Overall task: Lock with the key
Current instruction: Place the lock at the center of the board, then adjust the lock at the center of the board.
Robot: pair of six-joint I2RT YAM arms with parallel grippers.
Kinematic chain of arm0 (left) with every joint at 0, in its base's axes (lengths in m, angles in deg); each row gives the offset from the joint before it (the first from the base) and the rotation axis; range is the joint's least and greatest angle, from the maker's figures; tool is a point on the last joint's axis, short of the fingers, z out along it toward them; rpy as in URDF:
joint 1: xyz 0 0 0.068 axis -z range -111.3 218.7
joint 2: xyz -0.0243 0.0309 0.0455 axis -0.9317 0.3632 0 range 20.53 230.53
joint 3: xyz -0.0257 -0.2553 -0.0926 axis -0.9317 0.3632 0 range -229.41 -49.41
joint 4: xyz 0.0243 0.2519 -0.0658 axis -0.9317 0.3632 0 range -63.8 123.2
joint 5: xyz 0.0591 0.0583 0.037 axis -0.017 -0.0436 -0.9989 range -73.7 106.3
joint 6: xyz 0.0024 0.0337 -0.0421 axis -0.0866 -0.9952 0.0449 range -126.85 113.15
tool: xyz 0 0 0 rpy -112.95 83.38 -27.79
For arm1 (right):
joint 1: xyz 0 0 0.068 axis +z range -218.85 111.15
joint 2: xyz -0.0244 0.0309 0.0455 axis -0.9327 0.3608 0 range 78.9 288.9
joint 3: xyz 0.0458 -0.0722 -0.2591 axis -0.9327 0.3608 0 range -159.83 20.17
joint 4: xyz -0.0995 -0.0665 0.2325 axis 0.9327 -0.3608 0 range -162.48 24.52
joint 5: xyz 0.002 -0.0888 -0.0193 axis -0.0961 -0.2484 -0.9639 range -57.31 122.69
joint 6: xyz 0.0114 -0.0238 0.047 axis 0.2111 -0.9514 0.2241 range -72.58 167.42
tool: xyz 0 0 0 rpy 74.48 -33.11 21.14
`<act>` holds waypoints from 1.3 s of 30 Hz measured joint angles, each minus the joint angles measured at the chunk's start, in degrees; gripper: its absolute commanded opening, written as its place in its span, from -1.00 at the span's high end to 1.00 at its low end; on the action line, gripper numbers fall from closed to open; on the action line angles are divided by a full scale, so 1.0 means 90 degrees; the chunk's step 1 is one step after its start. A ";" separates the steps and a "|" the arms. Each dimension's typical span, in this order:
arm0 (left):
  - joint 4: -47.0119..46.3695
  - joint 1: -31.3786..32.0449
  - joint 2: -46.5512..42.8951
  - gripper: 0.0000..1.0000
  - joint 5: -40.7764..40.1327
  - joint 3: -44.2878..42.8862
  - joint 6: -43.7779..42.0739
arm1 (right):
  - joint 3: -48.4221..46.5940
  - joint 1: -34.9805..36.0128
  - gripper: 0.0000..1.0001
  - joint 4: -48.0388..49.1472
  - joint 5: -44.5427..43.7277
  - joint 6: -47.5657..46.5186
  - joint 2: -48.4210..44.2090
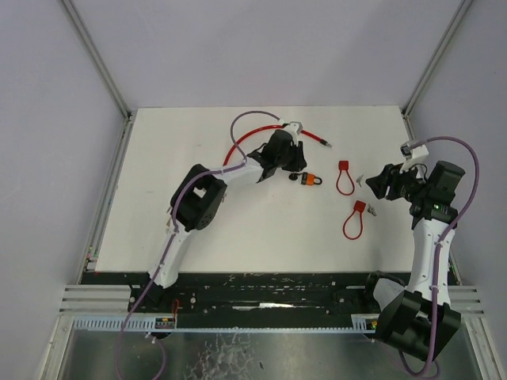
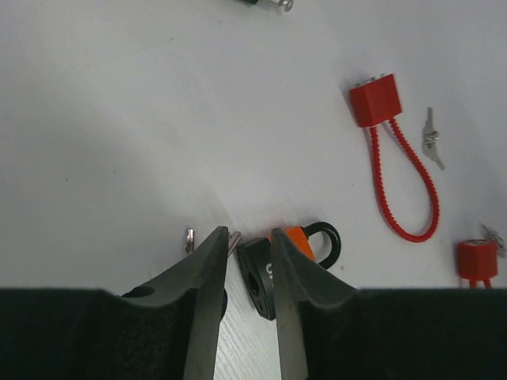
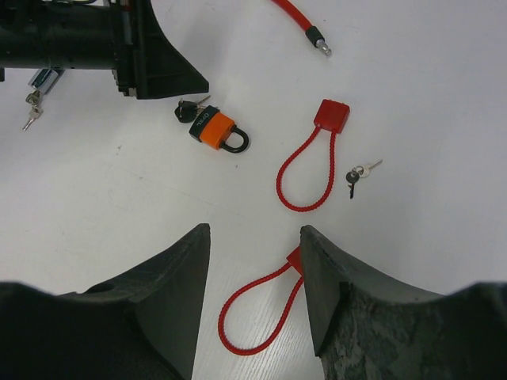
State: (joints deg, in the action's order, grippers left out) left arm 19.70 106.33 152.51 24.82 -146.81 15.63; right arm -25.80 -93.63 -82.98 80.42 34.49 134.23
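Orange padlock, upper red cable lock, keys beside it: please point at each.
orange padlock (image 3: 214,129): right wrist view, on its orange body.
upper red cable lock (image 3: 332,115): right wrist view, on its square head.
keys (image 3: 353,177): right wrist view, on the dark key head.

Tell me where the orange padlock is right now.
In the top view the orange padlock lies mid-scene, right beside the left gripper, with a red cable lock just to its right.
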 measured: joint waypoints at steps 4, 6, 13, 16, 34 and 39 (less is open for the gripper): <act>0.0804 0.0121 0.0442 0.45 -0.0340 -0.0690 -0.0056 | 0.0000 0.0000 -0.11 0.0000 0.0002 -0.0005 0.0000; 0.1052 0.0189 0.0595 0.42 -0.0430 -0.0920 -0.0104 | 0.0000 0.0000 -0.12 -0.0002 0.0002 -0.0010 0.0000; 0.1418 0.0372 0.0675 0.34 -0.0318 -0.1001 -0.0236 | 0.0000 0.0000 -0.12 0.0000 0.0000 -0.0015 0.0000; 0.1406 0.0415 0.0619 0.32 -0.0104 -0.0889 -0.0282 | 0.0000 0.0000 -0.12 0.0000 0.0000 -0.0017 0.0000; 0.0027 0.0481 -0.1863 0.01 0.0279 0.1831 -0.1292 | 0.0000 0.0000 -0.12 -0.0027 0.0049 -0.0051 0.0036; -0.0636 0.0155 -0.2312 0.00 0.0226 0.2159 -0.1362 | 0.0000 0.0000 -0.12 -0.0029 0.0155 -0.0080 0.0036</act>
State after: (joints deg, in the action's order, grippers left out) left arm 13.97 107.73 131.70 26.85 -127.38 3.37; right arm -25.80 -93.63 -83.24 81.81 33.77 134.56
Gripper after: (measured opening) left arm 0.494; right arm 0.557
